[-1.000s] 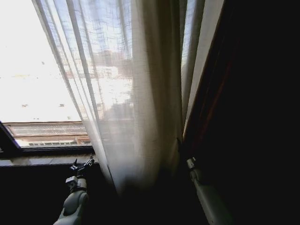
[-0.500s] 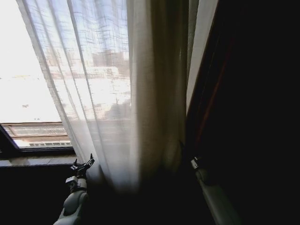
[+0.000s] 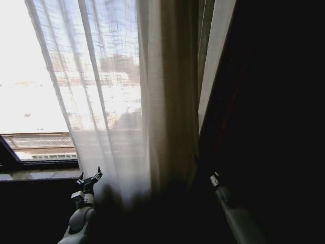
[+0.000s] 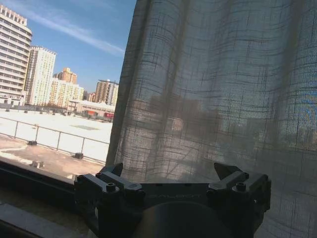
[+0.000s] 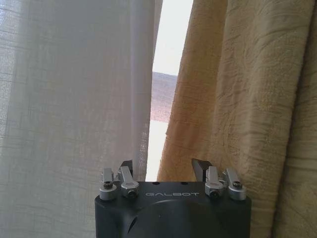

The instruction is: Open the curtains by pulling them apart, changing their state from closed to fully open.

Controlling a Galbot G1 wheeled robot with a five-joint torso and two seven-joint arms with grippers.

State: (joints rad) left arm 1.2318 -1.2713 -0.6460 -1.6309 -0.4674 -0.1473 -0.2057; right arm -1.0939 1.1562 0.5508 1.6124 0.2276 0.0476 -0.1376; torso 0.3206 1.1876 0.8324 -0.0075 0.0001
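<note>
The curtains (image 3: 117, 101) hang as sheer off-white pleated fabric across the middle of the head view, bunched toward the right. My left gripper (image 3: 90, 178) sits low by the sill, just left of the fabric's lower edge. In the left wrist view this gripper (image 4: 168, 171) is open, with the weave of the curtains (image 4: 213, 94) close in front of it. My right arm (image 3: 219, 185) reaches in at the lower right. The right gripper (image 5: 164, 167) is open with nothing between its fingers, and faces a narrow bright gap between a sheer panel of the curtains (image 5: 74, 99) and a thicker tan drape (image 5: 237, 89).
A dark window frame and sill (image 3: 35, 165) run along the lower left, with bare glass and bright city buildings (image 4: 44, 74) beyond. A pale wall strip (image 3: 216, 61) and a dark wall stand right of the fabric.
The curtains have shifted, but the camera has not moved. My right arm now sits slightly farther right and lower. The left gripper holds the same place.
</note>
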